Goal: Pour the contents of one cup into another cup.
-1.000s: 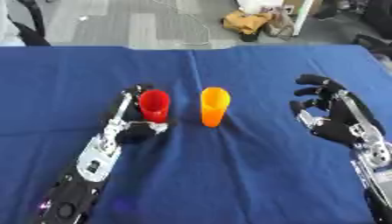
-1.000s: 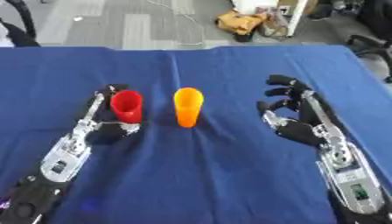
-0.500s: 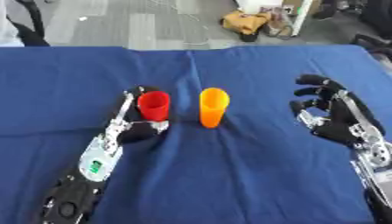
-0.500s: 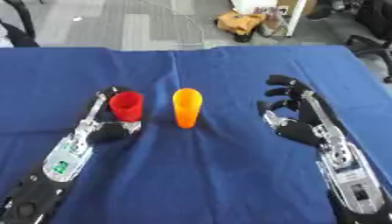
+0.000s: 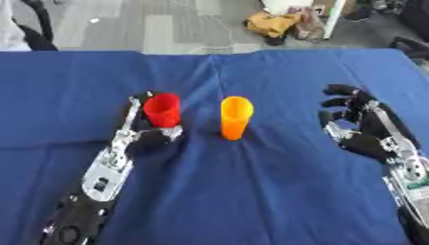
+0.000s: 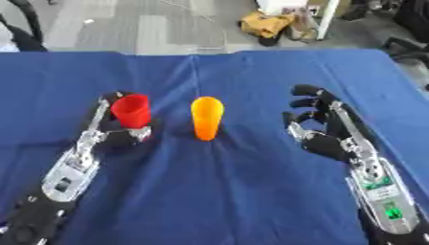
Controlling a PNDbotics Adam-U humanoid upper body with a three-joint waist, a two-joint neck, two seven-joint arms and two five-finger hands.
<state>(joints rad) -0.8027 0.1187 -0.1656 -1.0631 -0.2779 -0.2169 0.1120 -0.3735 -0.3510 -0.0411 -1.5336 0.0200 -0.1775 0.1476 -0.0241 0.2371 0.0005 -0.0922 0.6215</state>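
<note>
A red cup is held tilted left of centre, just off the blue cloth. My left hand is curled round it, with fingers behind it and the thumb at its base. An orange cup stands upright just to the right of the red one, a small gap apart, and nothing touches it. My right hand is open at the right, fingers spread and pointing left, well clear of the orange cup. I cannot see what is inside either cup.
The blue cloth-covered table fills the view. Its far edge runs across the top. Beyond the edge lie grey floor, a yellow bag and chair parts.
The red cup and my left hand have shifted slightly up and to the left. The orange cup and my right hand stay where they were.
</note>
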